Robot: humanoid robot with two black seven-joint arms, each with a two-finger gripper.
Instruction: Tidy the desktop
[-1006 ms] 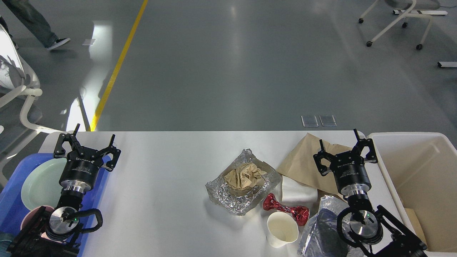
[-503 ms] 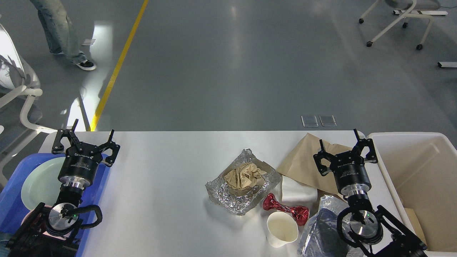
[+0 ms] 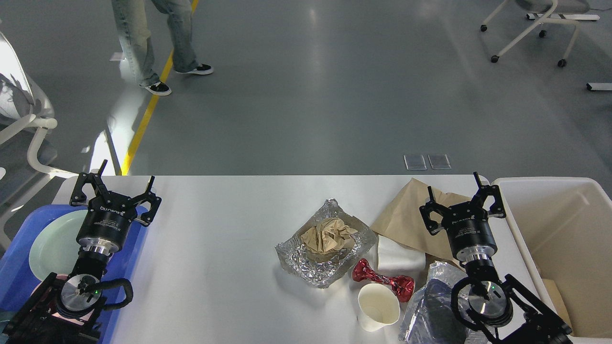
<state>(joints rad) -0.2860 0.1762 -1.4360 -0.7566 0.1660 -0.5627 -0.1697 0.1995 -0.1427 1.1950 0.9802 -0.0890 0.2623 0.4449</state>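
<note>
Since a second ago the left arm has risen slightly over the blue tray, while a passer-by in faded jeans has walked rightward across the yellow floor line at 11 o'clock. Nothing on the table has shifted, and the right arm has kept its place.

Smooth, matte and pale grey-white, the desktop fills the lower half of the view, its far corners rounded. At its 9 o'clock edge the glossy blue plastic tray holds a round, pale green plate. The left gripper hangs above the tray's far edge with its black fingers spread wide, holding nothing.

Near the table's centre sits a crinkled silver foil dish, roughly square, with a ball of crumpled brown paper inside. At 4 o'clock from it lies a shiny red twisted wrapper, touching a cream paper cup standing upright, mouth up. A flat tan paper bag lies at 2 o'clock, partly over a white folded napkin. The right gripper hovers over the bag, fingers apart and empty. Wrinkled clear film lies by that arm's wrist. At 3 o'clock stands a cream rectangular bin, smooth-walled.
</note>
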